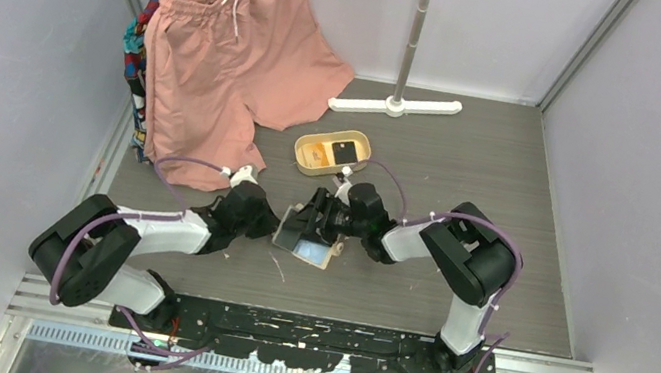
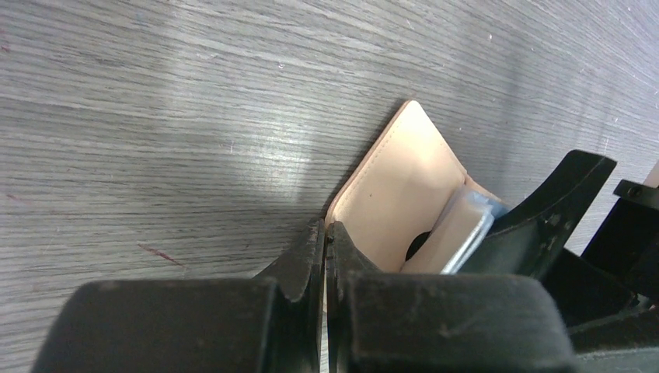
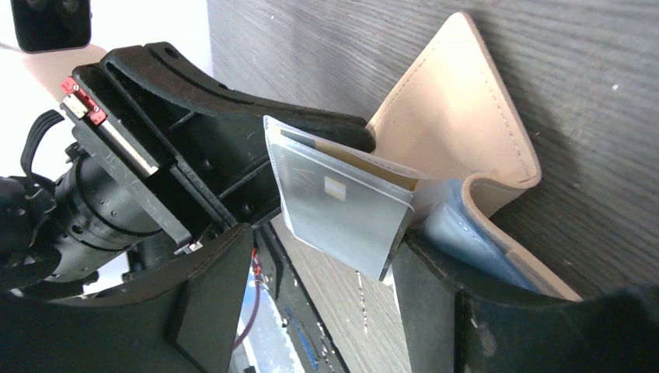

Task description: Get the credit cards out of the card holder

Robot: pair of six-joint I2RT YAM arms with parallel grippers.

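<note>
The beige card holder point(image 1: 307, 240) lies open on the table between my two grippers. My left gripper point(image 2: 325, 233) is shut on the edge of its beige flap point(image 2: 396, 186). My right gripper point(image 3: 319, 249) is open, its fingers on either side of a grey card point(image 3: 342, 210) that sticks out of a clear sleeve in the holder. The right finger point(image 3: 443, 311) touches the card's edge; the left finger point(image 3: 206, 299) stands apart. The holder's blue inside point(image 3: 466, 233) shows beside the beige flap point(image 3: 451, 124). In the top view the grippers point(image 1: 275, 223) point(image 1: 321, 220) meet over the holder.
An oval tan tray point(image 1: 358, 164) behind the holder contains an orange card point(image 1: 315, 152) and a black card point(image 1: 344, 151). Pink shorts point(image 1: 225, 67) hang on a green hanger at the back left. A white stand base point(image 1: 396, 106) sits at the back.
</note>
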